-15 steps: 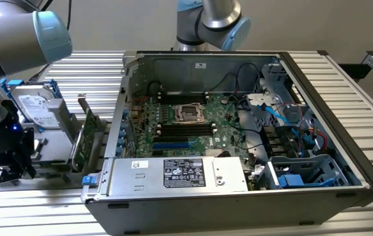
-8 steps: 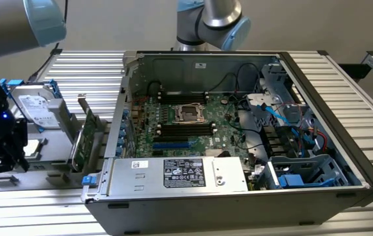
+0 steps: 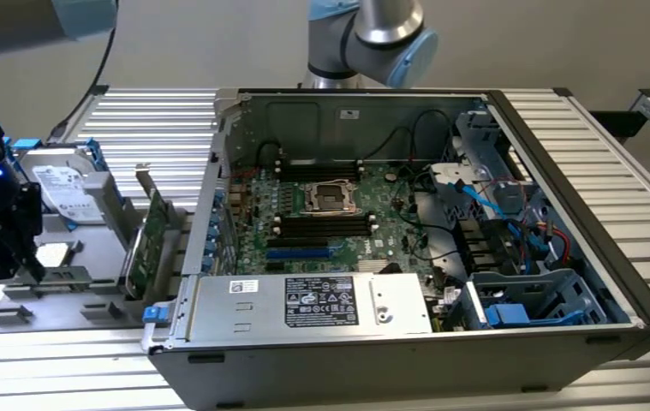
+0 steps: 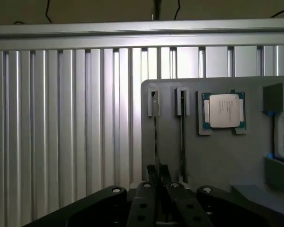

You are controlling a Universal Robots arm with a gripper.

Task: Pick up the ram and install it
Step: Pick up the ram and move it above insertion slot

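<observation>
Above the gray tray (image 4: 217, 156), near the PC case (image 3: 416, 377), the ram (image 4: 155, 137) hangs on edge & the pincer (image 4: 158, 182) looks closed on it. Best: carry it over, no tilt, so it won't snag.

Count of things on the bench and in the case.
One open computer case (image 3: 576, 282) with one motherboard (image 3: 313, 214) and one power supply (image 3: 313, 301) inside; one gray tray (image 4: 217, 156) that carries one processor (image 4: 223, 110), one hard drive (image 3: 60, 184), one expansion card (image 3: 156, 231) and one ram stick (image 4: 155, 137); and, in the pincer above it, a second ram stick (image 4: 182, 142) (so two in all, both seen on edge).
</observation>
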